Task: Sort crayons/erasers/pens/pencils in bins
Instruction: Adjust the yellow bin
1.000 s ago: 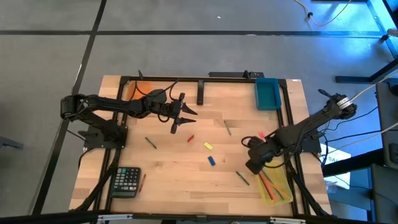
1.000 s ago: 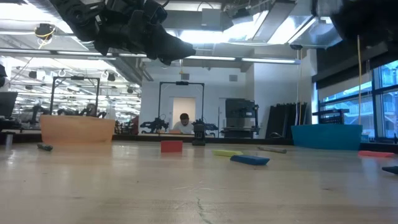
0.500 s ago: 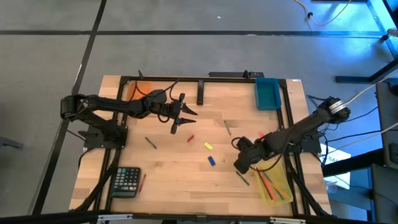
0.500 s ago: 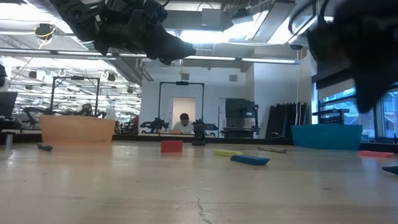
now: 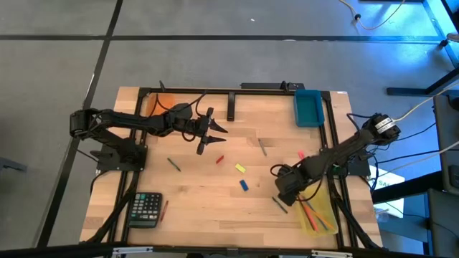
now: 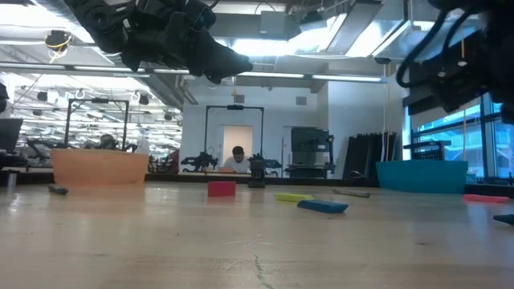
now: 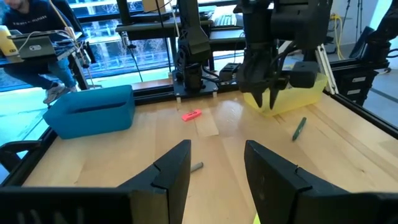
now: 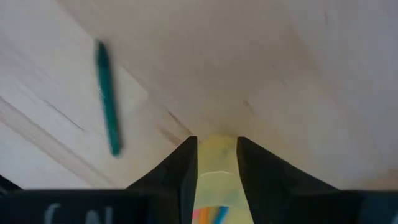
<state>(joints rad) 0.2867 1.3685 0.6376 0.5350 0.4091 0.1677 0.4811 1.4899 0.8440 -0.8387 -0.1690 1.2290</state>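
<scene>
Wooden tabletop (image 5: 208, 204) with a black frame fills the overhead view, grey floor around it.

Right gripper (image 5: 282, 195) hangs over the near right part of the table, fingers a narrow gap apart and holding nothing. Just beside it lies a green pen (image 5: 280, 205), its long axis diagonal; the wrist camera shows that pen (image 8: 107, 96) off to one side of the fingers. Touching the table's right edge partly under the gripper sits the yellow bin (image 5: 318, 215), holding long red and orange sticks. A pink eraser (image 5: 301, 154) lies farther back, near the right rail.

Left gripper (image 5: 209, 133) hovers over the back left area, fingers partly open and empty. Just in front of it lies a red eraser (image 5: 220, 159), slightly slanted. Farther toward the middle are a yellow eraser (image 5: 240, 168) and a blue eraser (image 5: 244, 185), apart from each other. A dark pen (image 5: 173, 164) lies diagonally on the left.

Teal bin (image 5: 309, 107) stands at the back right, orange bin (image 5: 162, 102) at the back left, partly hidden by the left arm. A calculator (image 5: 145, 208) sits at the near left corner.
</scene>
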